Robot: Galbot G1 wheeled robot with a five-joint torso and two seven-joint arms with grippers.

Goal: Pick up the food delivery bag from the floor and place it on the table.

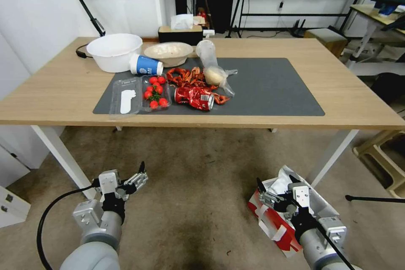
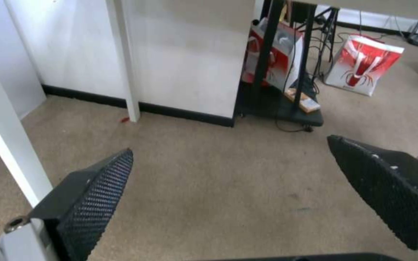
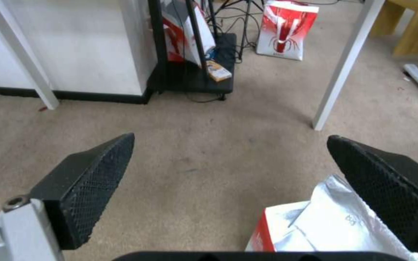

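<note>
Fingers spread wide and empty, the right gripper [image 1: 275,192] hangs over the red-and-white paper delivery bag with silver foil lining [image 1: 276,219], not yet placed to grasp it on the stained brownish floor [image 1: 198,202], near the long light-wood bench [image 1: 59,88]; the left gripper [image 1: 137,175] waits likewise open, left.

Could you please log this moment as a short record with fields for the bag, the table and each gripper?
bag: food delivery bag on the floor by the table's near right leg, foil lining showing at its mouth
table: table with dark mat carrying food clutter on its left half; right half of mat bare
right gripper: right gripper open, high above the bag, pointing forward past it, not holding it
left gripper: left gripper open, high above bare floor
task state: bag not yet lifted
</note>
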